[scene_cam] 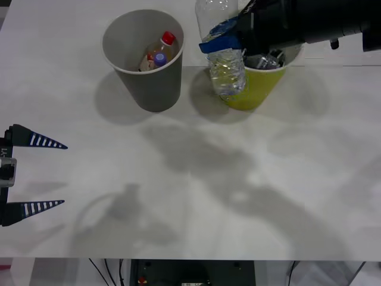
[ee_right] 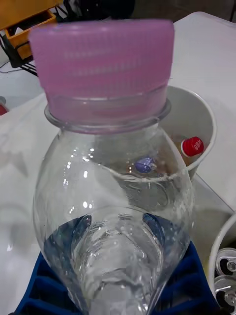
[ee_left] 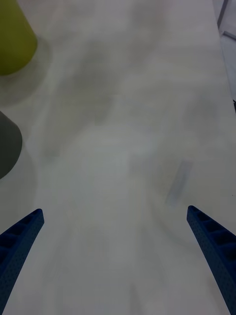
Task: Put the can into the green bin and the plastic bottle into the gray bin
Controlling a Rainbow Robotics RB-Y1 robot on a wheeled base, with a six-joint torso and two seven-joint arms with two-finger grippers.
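I have the right gripper (scene_cam: 229,42) clamped on the plastic bottle (scene_cam: 225,56), held up off the table (scene_cam: 196,179) at the far side. Blue fingers (ee_right: 46,280) hug the lower body of the bottle, and the pink cap (ee_right: 103,54) points up toward the wrist camera. In the front view the bottle hangs in front of the green bin (scene_cam: 259,89), between the 2 bins and nearer the green one. The gray bin (scene_cam: 144,59) sits to the gripper's left; the right wrist view shows its mouth just beyond the cap.

Step in hand, as I judge it: carry the bottle over the gray bin and drop it. Doing it well:
- Move left until the whole bottle is over the gray opening, not just the cap.
- Keep height so the bottle's bottom clears the near rim.
- That bin already holds a red-capped bottle (scene_cam: 162,47) and a blue-purple-capped bottle (scene_cam: 159,58), so let go from above, don't push down.
- Don't open early; cans (ee_right: 227,275) lie in the green bin right beside the gripper.

The left gripper (scene_cam: 27,176) is parked spread wide at the near left edge of the table, holding nothing.
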